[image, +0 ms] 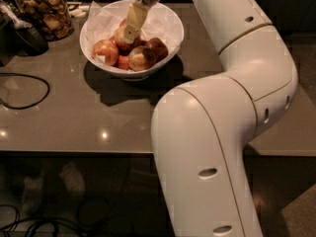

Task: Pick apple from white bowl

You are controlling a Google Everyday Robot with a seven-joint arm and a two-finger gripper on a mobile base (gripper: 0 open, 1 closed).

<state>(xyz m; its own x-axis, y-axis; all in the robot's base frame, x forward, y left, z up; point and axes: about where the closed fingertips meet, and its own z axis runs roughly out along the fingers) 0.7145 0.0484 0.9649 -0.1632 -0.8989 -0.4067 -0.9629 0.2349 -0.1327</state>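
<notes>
The white bowl [170, 23], lined with crumpled white paper, stands at the back of the grey table and holds several red-yellow apples. My gripper [130, 32] reaches down into the bowl from above. Its tip is on or just over the middle back apple [120, 43], which it partly hides. Other apples lie to the left [104, 50], to the front [142, 58] and to the right [158, 46] of it. My white arm [222, 122] fills the right half of the view.
A glass jar of brown snacks [47, 14] stands at the back left, with a dark object [27, 38] beside it. A black cable [24, 90] loops on the table's left side. The table's front edge [74, 152] runs across the lower view.
</notes>
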